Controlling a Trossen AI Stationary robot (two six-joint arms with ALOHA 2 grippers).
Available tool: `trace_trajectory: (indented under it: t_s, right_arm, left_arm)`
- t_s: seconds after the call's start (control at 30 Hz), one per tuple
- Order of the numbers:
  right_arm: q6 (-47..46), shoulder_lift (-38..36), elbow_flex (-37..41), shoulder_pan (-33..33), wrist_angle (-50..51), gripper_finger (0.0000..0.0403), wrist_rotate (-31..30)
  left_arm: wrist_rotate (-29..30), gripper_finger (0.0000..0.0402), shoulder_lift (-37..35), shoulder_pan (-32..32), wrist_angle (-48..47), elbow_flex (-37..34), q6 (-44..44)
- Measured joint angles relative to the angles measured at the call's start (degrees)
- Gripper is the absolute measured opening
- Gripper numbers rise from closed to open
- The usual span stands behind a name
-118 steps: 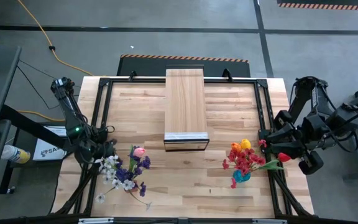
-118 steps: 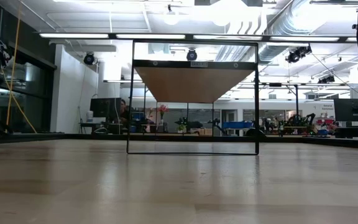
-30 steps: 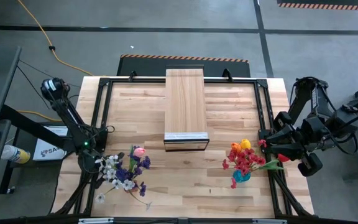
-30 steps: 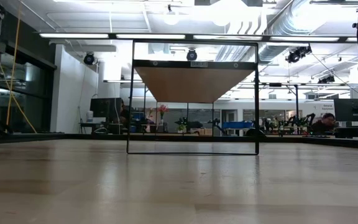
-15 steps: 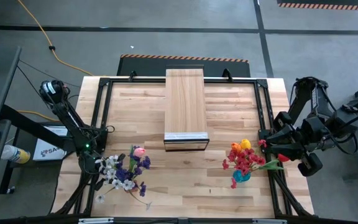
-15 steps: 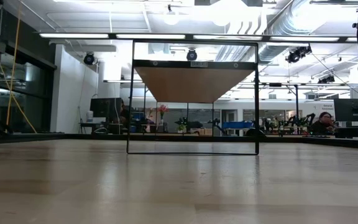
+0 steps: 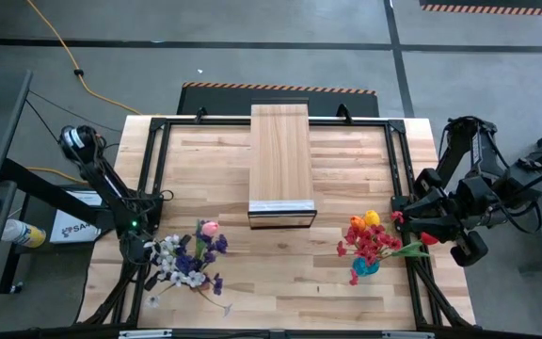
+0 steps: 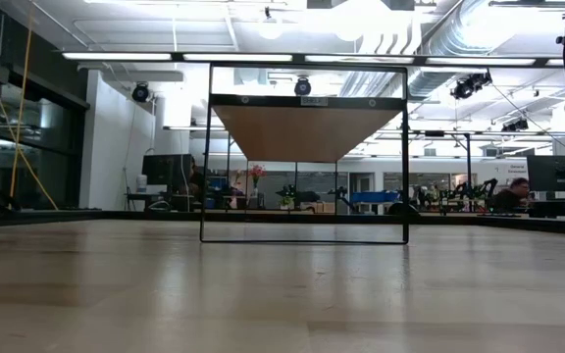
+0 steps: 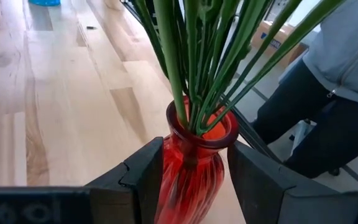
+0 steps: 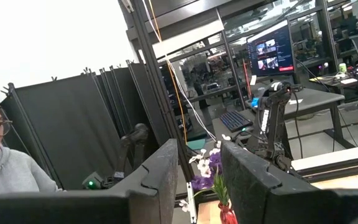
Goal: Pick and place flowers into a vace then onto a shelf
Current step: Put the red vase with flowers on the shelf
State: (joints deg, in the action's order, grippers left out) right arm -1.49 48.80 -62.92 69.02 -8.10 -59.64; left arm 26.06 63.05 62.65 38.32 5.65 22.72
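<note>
A red vase [image 9: 194,165] holds a bunch of purple, white and pink flowers [image 7: 188,259] at the table's near left. Their green stems [image 9: 197,56] stand in its mouth. My left gripper [image 9: 194,149] is part open around this vase; it also shows in the high view [image 7: 149,247]. A blue vase [image 7: 365,267] with red, orange and yellow flowers [image 7: 370,240] stands at the near right. My right gripper [image 7: 433,235] is open and empty just right of it, past the table's right rail. The shelf [image 7: 280,160] stands at the far middle. My left gripper has the red vase between its two part-open fingers, at the narrow part just below the rim [image 9: 166,134]. The fingers come level from the table's left side. The vase stands about upright between the fingers. Whether its base is on the table does not show.
A black metal frame [image 7: 158,169] runs round the tabletop. The shelf's black legs [image 8: 204,157] stand on the table. A person [image 9: 340,81] stands close beside the table's near edge. Bare wood lies between the two vases [image 7: 280,273].
My left arm's elbow has drifted left, away from the table. Its gripper has moved to the red vase.
</note>
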Motion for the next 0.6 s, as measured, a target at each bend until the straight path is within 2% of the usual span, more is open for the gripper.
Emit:
trace_trajectory:
  t_s: [0.6]
  right_arm:
    - [0.0, 0.0, 0.0, 0.01, 0.0, 0.0114, -0.01]
  left_arm:
    - [-1.09, 0.0211, 6.04, 0.0, 9.41, 0.0, -4.19]
